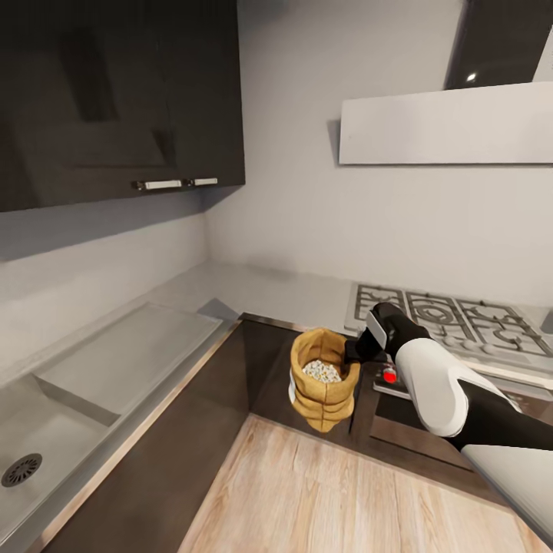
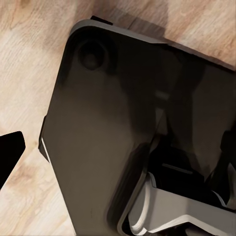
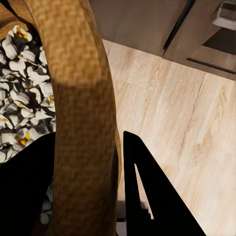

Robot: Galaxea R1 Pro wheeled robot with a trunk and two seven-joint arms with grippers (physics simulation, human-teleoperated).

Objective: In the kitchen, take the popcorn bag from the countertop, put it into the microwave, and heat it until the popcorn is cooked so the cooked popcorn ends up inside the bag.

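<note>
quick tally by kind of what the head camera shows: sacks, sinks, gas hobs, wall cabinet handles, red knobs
Tan-brown wrinkled popcorn sack, held at its rim by the right gripper above the wood floor: 1
Grey sink basin with round drain: 1
Steel gas hob with grey grates: 1
Silver bar handles on the dark wall cabinet: 2
Red knob: 1
Total: 6

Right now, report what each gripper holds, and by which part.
The right gripper holds the popcorn bag by its rolled rim, one finger inside, one outside. The left gripper holds nothing.

tan woven popcorn bag (image 1: pixel 324 382), seemingly whitish popcorn (image 1: pixel 322 372)
</note>
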